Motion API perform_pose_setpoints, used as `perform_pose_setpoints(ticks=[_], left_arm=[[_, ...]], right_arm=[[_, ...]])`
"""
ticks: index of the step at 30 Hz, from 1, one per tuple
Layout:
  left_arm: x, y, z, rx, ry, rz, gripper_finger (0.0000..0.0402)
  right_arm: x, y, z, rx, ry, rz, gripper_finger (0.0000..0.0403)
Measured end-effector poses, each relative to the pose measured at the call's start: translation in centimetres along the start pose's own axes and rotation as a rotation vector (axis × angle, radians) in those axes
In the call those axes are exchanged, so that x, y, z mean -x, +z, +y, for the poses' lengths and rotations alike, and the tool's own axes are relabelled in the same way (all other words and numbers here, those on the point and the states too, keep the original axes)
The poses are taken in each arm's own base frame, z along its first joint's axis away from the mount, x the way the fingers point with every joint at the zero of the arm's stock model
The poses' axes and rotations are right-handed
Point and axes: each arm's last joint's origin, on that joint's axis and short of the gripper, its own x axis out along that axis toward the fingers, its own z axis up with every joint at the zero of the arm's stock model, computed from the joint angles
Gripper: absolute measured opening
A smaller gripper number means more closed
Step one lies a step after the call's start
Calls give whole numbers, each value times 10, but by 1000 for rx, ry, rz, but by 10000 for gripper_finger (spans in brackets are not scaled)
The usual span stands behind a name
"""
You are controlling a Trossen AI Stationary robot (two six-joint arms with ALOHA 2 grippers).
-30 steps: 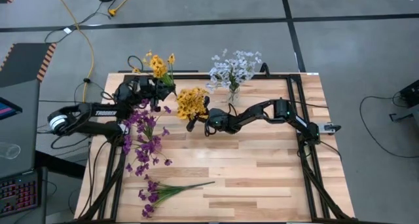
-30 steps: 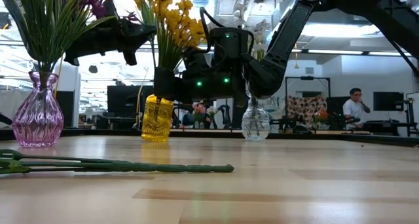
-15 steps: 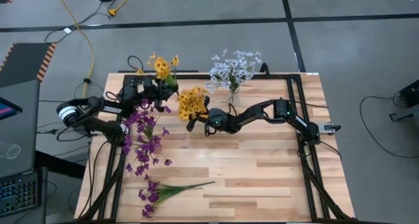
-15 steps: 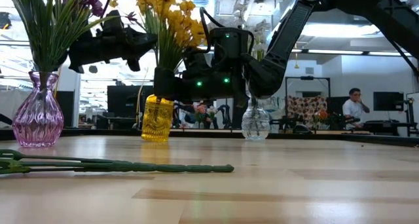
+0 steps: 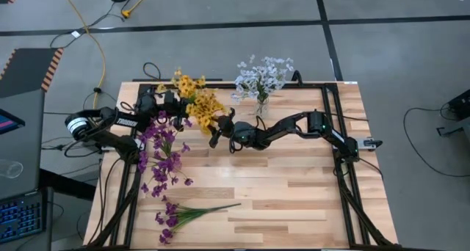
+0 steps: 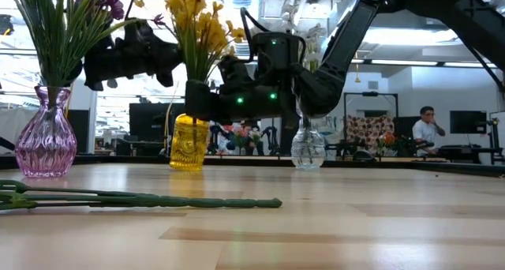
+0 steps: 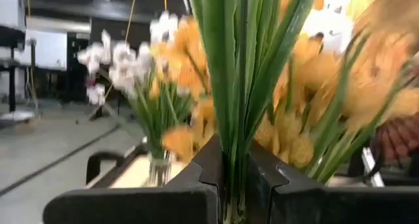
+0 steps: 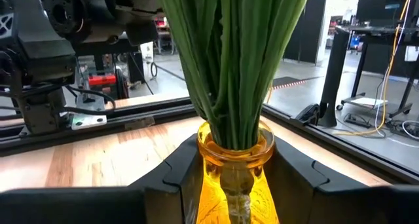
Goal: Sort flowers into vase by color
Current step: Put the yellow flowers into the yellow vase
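Observation:
A yellow vase (image 6: pixel 189 144) holding yellow flowers (image 5: pixel 211 113) stands on the table's far left part, with my right gripper (image 8: pixel 236 185) shut on it. My left gripper (image 7: pixel 236 181) is shut on another yellow spray (image 5: pixel 187 84) just left of that bunch, its blossoms touching it. Whether its stem ends are inside the vase does not show. White flowers (image 5: pixel 262 78) stand in a clear vase (image 6: pixel 308 148). Purple flowers (image 5: pixel 161 144) fill a purple vase (image 6: pixel 46 136). A purple spray (image 5: pixel 187 213) lies flat on the table near the front. My left gripper pinches the yellow spray's bundled green stems (image 7: pixel 237 152) between its two fingers, below the blossoms. The fingers come about level from the table's left and lie across the stems. The spray stands nearly upright, blossoms above the fingers. My right gripper has the yellow vase's upper body (image 8: pixel 236 175), just below the rim, between its two fingers (image 8: pixel 171 178). It comes level from the table's right. The vase stands upright with its base on the table.
The black frame rails (image 5: pixel 330 126) run along the table's edges. The near half of the wooden table (image 5: pixel 294 199) holds only the lying purple spray. Beyond the table, a person (image 6: pixel 428 128) sits far back in the room.
My left gripper has carried its yellow spray down and toward the table's right, up against the bunch in the yellow vase, rolling a little as it went. The spray's blossoms now merge with that bunch. My right gripper and the vase have stayed put.

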Motion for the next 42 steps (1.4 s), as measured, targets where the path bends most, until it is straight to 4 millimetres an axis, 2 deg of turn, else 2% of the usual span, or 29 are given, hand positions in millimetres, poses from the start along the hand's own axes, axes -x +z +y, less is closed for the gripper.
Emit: perform_pose_setpoints(ticks=[5,13,20,33,37,42], left_arm=[[1,-11,3,19,25,96,18],[1,-17,3,-8,-6,148,18],[3,-26,5,11,10,231,18],[3,-29,5,-2,28,255,18],[4,-31,6,4,58,261,40],[5,-33,6,21,70,273,94]], right_arm=[[1,10,1,23,5,59,168],[2,22,0,52,5,121,168],[2,21,0,44,4,130,168],[2,22,0,22,-3,137,168],[2,22,0,21,-3,138,168],[2,22,-1,26,-5,138,168]])
